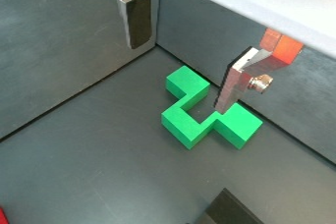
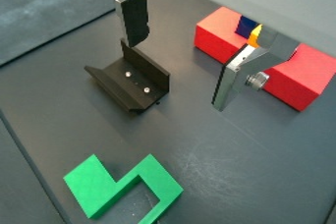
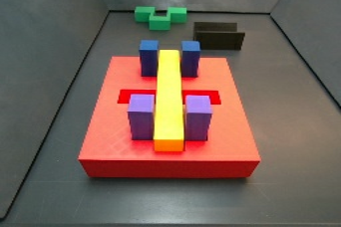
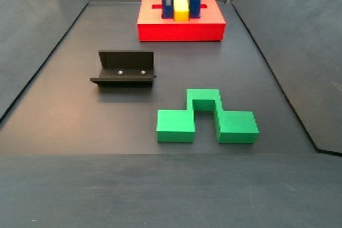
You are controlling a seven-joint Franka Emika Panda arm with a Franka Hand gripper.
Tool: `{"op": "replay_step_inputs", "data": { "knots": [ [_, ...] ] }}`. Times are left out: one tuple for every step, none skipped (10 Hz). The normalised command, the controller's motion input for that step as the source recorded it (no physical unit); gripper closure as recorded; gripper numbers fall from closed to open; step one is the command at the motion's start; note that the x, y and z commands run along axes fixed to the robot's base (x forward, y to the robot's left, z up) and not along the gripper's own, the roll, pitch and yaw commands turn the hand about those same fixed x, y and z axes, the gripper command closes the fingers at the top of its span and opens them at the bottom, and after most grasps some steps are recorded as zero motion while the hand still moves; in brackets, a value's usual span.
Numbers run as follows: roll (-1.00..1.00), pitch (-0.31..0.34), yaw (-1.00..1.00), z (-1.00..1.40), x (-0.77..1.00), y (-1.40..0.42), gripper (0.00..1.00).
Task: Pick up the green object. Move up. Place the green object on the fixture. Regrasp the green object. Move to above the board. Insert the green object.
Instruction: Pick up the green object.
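The green object (image 1: 186, 125) (image 2: 97, 183) lies flat on the dark floor, near the back wall in a side view (image 3: 160, 15) and in front of the fixture in a side view (image 4: 174, 124). My gripper (image 1: 182, 71) (image 2: 180, 69) hangs open well above the floor, with nothing between its fingers. The green object lies below it and off to one side, untouched. The dark fixture (image 2: 132, 83) (image 3: 218, 36) (image 4: 123, 67) stands empty beside the green piece. The red board (image 2: 223, 37) (image 3: 118, 143) (image 4: 181, 31) carries the yellow bar, two blue blocks and two purple blocks.
Grey walls close in the work floor (image 4: 80, 122) on its sides, and the green piece sits close to one (image 1: 262, 81). A recessed slot (image 3: 130, 97) shows in the board beside the purple blocks.
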Motion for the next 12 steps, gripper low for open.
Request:
{"op": "replay_step_inputs", "data": {
  "knots": [
    [-0.04,0.000,0.00,-0.05,0.00,0.00,0.00],
    [-0.08,0.116,-0.34,-0.14,0.29,0.10,0.00],
    [-0.14,0.153,-0.55,-0.12,0.26,0.27,0.00],
    [-0.06,0.171,-0.58,-0.08,0.19,0.35,0.00],
    [-0.02,0.120,-0.38,-0.02,0.00,0.34,0.00],
    [-0.07,0.000,-0.14,-0.23,0.00,0.25,0.00],
    [-0.09,-0.150,0.00,-0.50,-0.03,0.21,0.00],
    [-0.08,-0.230,0.10,-0.69,-0.02,0.16,0.00],
    [-0.07,-0.220,0.13,-0.70,0.00,0.18,0.00],
    [-0.06,-0.189,0.15,-0.61,0.00,0.19,0.00],
    [-0.05,-0.150,0.17,-0.57,0.13,0.19,0.00],
    [-0.01,-0.081,0.15,-0.43,0.22,0.15,0.00]
  ]
}}
